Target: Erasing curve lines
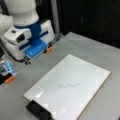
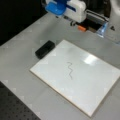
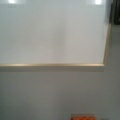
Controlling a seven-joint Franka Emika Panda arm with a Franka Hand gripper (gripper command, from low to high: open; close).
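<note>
Curve lines (image 1: 68, 86) lie unerased near the whiteboard's (image 2: 100, 82) centre: dry ink, nothing to grasp, likely wiped off. The rigid eraser block (image 2: 45, 49) lies along a short board edge. Gripper (image 1: 27, 60) hovers beyond the board's edge; its jaws are open.

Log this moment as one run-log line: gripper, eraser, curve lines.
gripper: raised off the white board, holds nothing | eraser: on table beside board, untouched | curve lines: intact, nothing erased
</note>
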